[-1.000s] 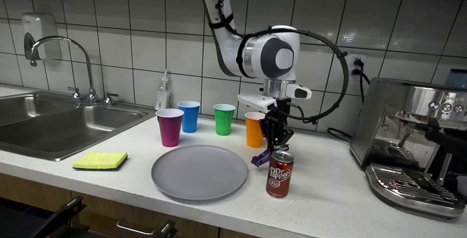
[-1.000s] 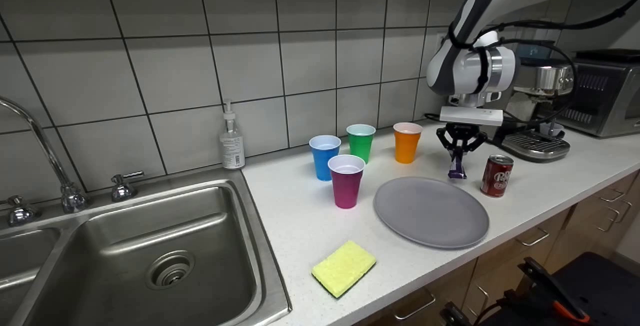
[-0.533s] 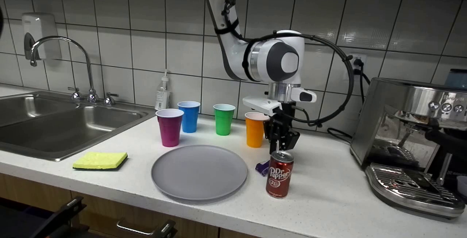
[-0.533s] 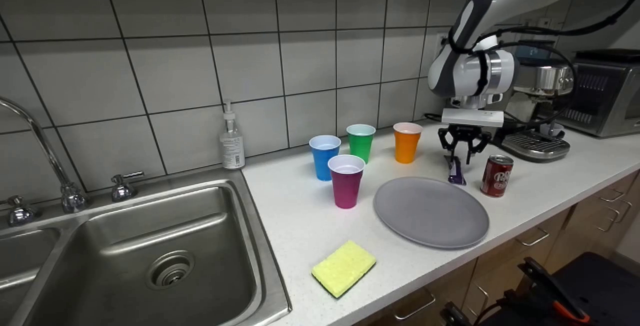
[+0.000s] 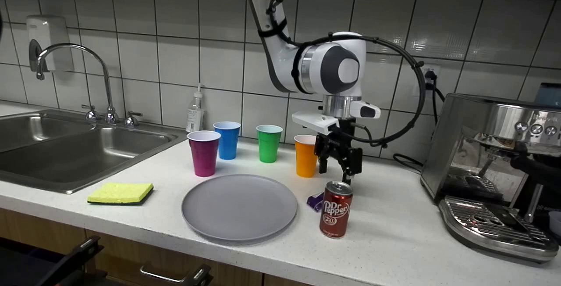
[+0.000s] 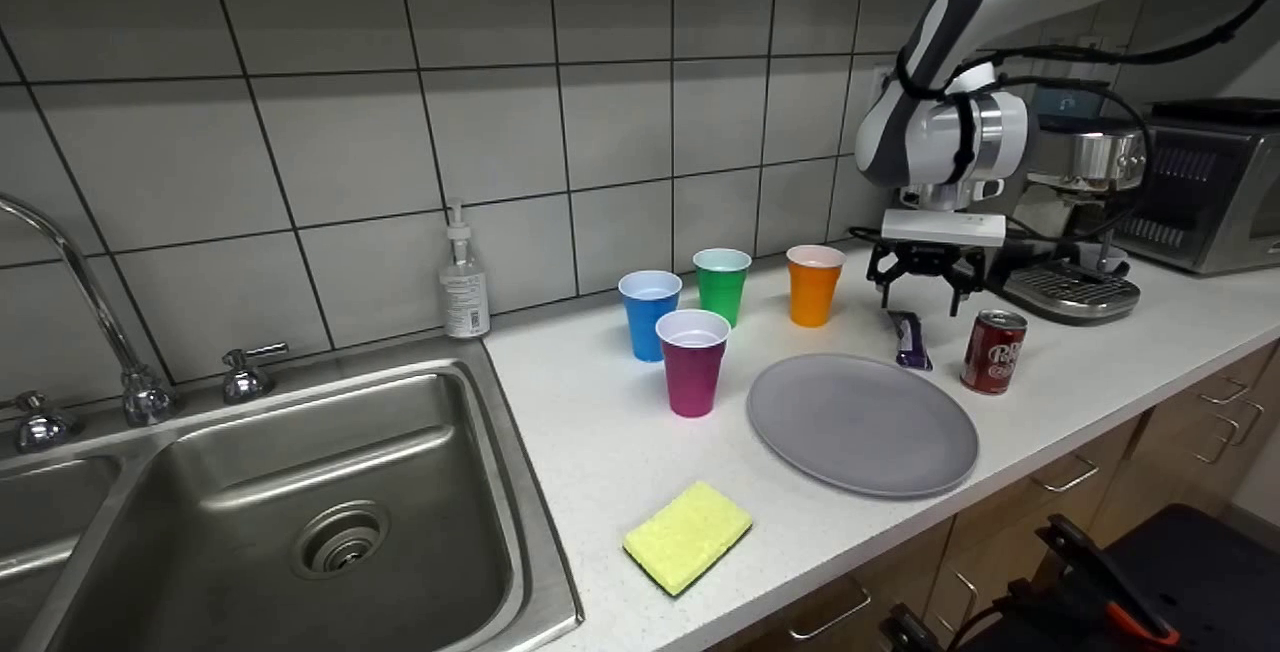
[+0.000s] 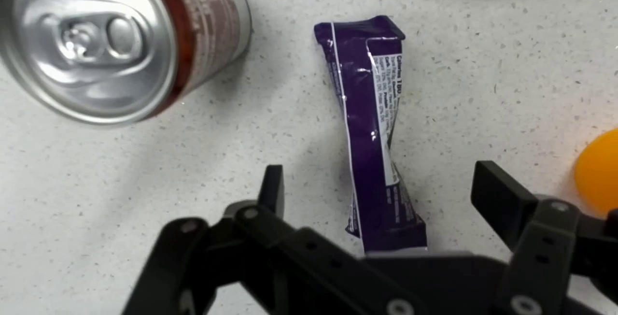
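Note:
A purple wrapped bar lies on the counter, its printed back facing up in the wrist view. My gripper stands open above it, one finger on either side and touching neither edge. The gripper's base covers the counter just past the bar's near end. In an exterior view the gripper hangs a little over the bar. Beside the bar stands a red Dr Pepper can, which hides much of the bar in an exterior view. A grey plate lies close by.
An orange cup stands near the gripper. Green, blue and magenta cups are further along. A yellow sponge lies by the sink. The espresso machine stands on the arm's far side.
The gripper was shut on the purple bar a second ago. Its jaws have spread wide, the bar has come to rest on the counter, and the gripper has risen slightly.

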`<state>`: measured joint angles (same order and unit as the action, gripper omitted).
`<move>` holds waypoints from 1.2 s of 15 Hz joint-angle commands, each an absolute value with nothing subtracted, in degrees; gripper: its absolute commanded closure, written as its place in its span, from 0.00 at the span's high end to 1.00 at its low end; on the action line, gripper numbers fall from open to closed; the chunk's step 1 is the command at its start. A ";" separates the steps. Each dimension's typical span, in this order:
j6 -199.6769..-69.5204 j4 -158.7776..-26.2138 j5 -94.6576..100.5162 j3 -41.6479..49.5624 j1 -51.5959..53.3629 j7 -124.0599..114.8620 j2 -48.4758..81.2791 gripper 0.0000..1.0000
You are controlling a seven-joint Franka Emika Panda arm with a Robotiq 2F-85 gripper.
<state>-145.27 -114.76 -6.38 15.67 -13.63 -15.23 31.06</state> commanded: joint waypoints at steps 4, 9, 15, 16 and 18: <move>-141.54 -115.38 -7.28 14.89 -14.21 -14.32 25.82 1.00; -142.04 -114.73 -6.26 15.26 -13.75 -14.67 25.82 1.00; -140.89 -115.31 -6.28 14.90 -13.74 -13.88 24.06 1.00; -140.89 -115.35 -6.28 14.89 -13.74 -13.87 24.06 1.00; -141.46 -115.70 -6.22 14.89 -13.47 -14.14 23.50 1.00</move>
<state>-141.10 -115.50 -6.39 15.00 -13.61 -13.80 24.11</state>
